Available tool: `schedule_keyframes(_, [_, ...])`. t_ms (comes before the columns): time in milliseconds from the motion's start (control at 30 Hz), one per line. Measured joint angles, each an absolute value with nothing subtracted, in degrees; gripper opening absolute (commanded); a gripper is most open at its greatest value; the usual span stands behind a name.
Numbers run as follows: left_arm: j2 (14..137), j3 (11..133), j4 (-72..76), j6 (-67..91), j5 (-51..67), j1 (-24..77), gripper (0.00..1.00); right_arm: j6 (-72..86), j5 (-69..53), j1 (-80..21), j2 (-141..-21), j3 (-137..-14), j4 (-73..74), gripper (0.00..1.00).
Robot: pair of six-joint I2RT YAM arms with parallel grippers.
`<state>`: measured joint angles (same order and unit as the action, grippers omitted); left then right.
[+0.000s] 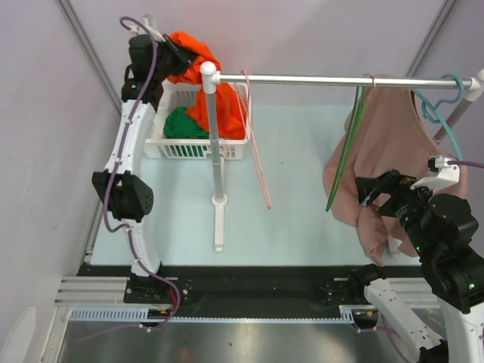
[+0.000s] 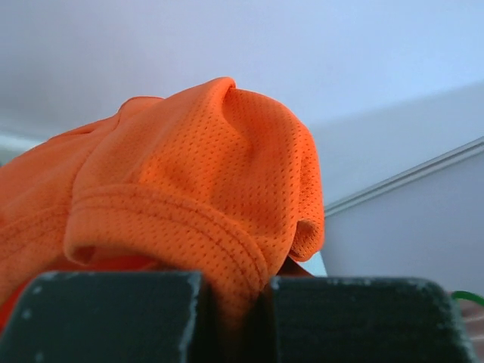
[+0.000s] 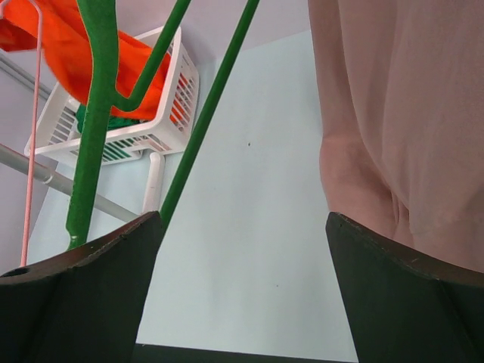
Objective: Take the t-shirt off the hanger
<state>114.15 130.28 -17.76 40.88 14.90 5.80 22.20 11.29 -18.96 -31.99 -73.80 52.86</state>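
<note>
up at the far left, the left gripper (image 1: 175, 57) is clamped on a fold of the orange shirt (image 1: 201, 51), which hangs bunched over the white basket (image 1: 227, 153); a green cloth (image 1: 181, 125) lies inside the basket. across the table (image 1: 295, 227), the right gripper (image 1: 373, 190) has its fingers spread wide with nothing between them, just beside the pink shirt (image 1: 382, 144). that shirt hangs from the rail (image 1: 318, 79) at the right end, by a teal hanger (image 1: 446, 113). a green hanger (image 1: 344, 155) and a pink hanger (image 1: 257, 151) hang bare on the same rail.
</note>
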Motion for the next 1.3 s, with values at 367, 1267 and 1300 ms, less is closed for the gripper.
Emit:
schedule_keyframes(367, [132.68,127.11,-28.40,43.68,16.47,5.76,0.03,22.22,11.14,-19.03,-32.45,-73.82,52.86,0.95])
schedule_keyframes(1267, [116.03,129.32,-42.87,38.54,9.02,6.39,1.00,26.55,7.27,-19.07,-31.42,-77.01,56.97,0.95])
schedule_keyframes(1300, [114.63,128.95,-42.96,38.28,8.78,6.63,1.00,26.72,7.25,-19.07,-31.35,-77.23,57.21,0.96])
